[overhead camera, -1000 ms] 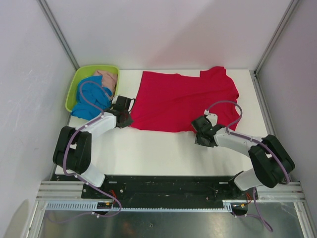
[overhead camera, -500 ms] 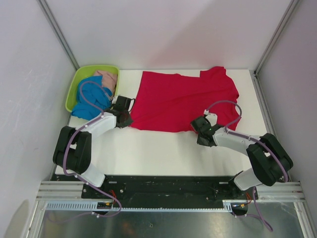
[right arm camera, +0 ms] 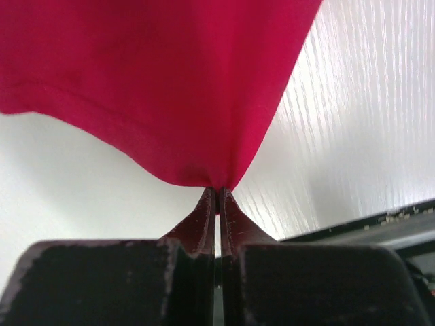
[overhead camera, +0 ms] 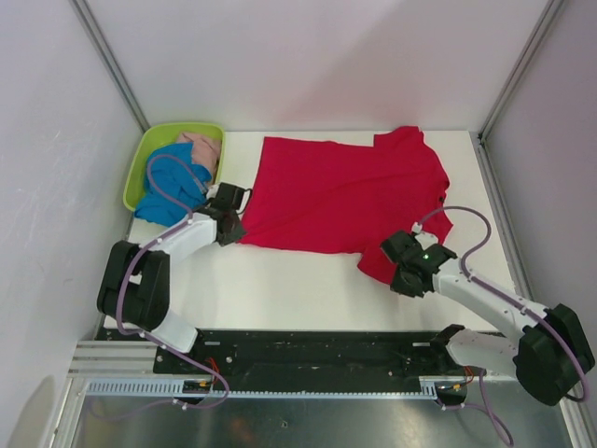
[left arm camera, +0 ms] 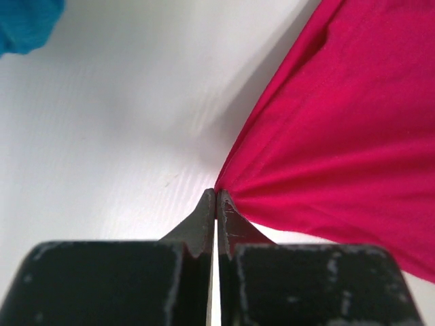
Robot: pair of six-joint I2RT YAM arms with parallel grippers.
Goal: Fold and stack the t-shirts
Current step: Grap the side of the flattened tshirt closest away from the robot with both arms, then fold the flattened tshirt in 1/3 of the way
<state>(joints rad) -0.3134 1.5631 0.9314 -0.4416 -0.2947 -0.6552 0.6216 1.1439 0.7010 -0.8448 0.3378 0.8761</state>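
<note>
The red t-shirt (overhead camera: pixel 340 191) lies spread on the white surface (overhead camera: pixel 298 289), mostly flat, and covers much of the far half. One sleeve sticks out at its far right side. Its near edge is not straight: the near right part is drawn toward the front of the surface and forms a point there.

The left tool (overhead camera: pixel 239 233) is at the near left corner of the red t-shirt. In the left wrist view its two fingers (left arm camera: pixel 207 221) are pressed together, and a small pinch of red cloth (left arm camera: pixel 340 149) is caught between the tips. The cloth makes tight folds that run out from this pinch like a fan.

The right tool (overhead camera: pixel 394 263) is at the near right point of the same shirt. In the right wrist view this tool (right arm camera: pixel 217 193) is also fully closed, and the edge of the red cloth (right arm camera: pixel 149 75) goes down into the tips and is clamped there. The hem hangs in a curve to the left of the grip.

The lime-green basket (overhead camera: pixel 177 128) stands at the far left corner of the surface. The blue t-shirt (overhead camera: pixel 173 187) lies bunched in it and spills over its near rim. The pale pink t-shirt (overhead camera: pixel 201 147) is bunched in the basket too, touching the blue one on its far right side. A bit of the blue cloth (left arm camera: pixel 27 20) shows in the corner of the left wrist view, apart from the red shirt.
</note>
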